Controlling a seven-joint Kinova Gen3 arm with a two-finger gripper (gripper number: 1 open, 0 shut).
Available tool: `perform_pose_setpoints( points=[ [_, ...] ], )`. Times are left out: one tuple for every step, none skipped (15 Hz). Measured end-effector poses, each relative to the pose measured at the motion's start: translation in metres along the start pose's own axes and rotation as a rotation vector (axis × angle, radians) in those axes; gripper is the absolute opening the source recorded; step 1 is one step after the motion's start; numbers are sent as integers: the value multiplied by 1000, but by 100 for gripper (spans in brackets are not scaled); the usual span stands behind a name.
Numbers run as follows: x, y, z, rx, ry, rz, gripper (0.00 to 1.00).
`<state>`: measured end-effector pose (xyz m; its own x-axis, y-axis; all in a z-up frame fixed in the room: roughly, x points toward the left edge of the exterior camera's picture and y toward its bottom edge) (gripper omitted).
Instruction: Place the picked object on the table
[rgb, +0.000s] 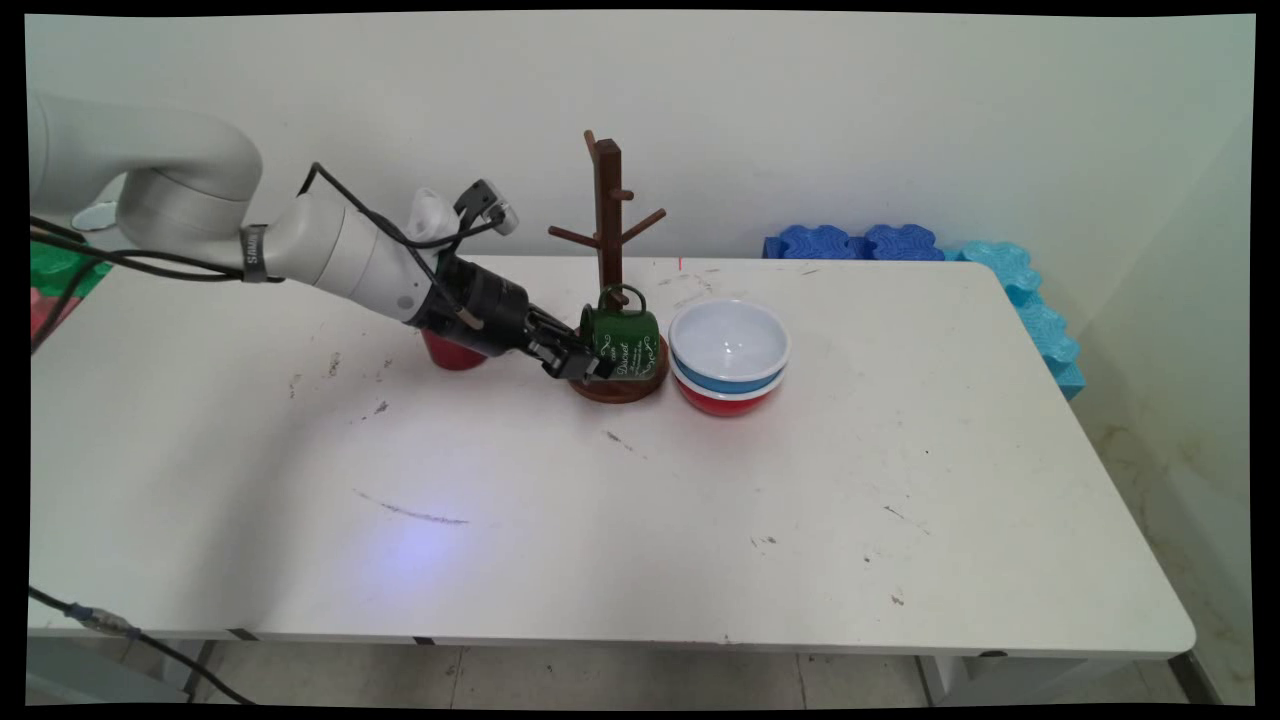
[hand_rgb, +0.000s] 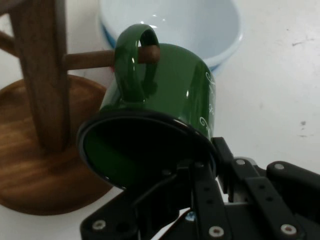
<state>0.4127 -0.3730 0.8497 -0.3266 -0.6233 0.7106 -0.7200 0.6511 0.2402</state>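
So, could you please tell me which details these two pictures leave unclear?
- Red cup: main view, mostly hidden behind the arm.
- Green mug: lettering too small in main view, cut off in hand view.
- Red bowl: inside hidden by stacked bowls.
- Gripper: whether it grips the mug rim, unclear.

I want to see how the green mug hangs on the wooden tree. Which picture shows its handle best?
The hand view: the green mug fills it, and its handle is plainly looped over a peg of the mug tree. In the main view the green mug is small, its handle a thin loop, with the gripper gripping its rim.
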Motion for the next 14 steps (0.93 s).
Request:
perform_pose_setpoints(
  points=[
    [0, 2, -1, -4, 0, 4, 0],
    [1, 5, -2, -9, 1, 8, 0],
    [1, 8, -3, -13, 1, 12, 0],
    [2, 10, -4, -17, 0, 16, 0],
    [2, 13, -5, -20, 0, 20, 0],
    [2, 16, -6, -24, -1, 24, 0],
    [1, 18, -8, -27, -2, 27, 0],
    [1, 20, -9, -28, -3, 30, 0],
    [1, 22, -11, -30, -5, 33, 0],
    [0, 24, -13, -29, -8, 38, 0],
    [0, 25, -16, -27, -11, 44, 0],
    [-1, 27, -18, -24, -13, 49, 0],
    [-1, 27, -20, -22, -15, 53, 0],
    [-1, 28, -23, -18, -18, 60, 0]
  ],
)
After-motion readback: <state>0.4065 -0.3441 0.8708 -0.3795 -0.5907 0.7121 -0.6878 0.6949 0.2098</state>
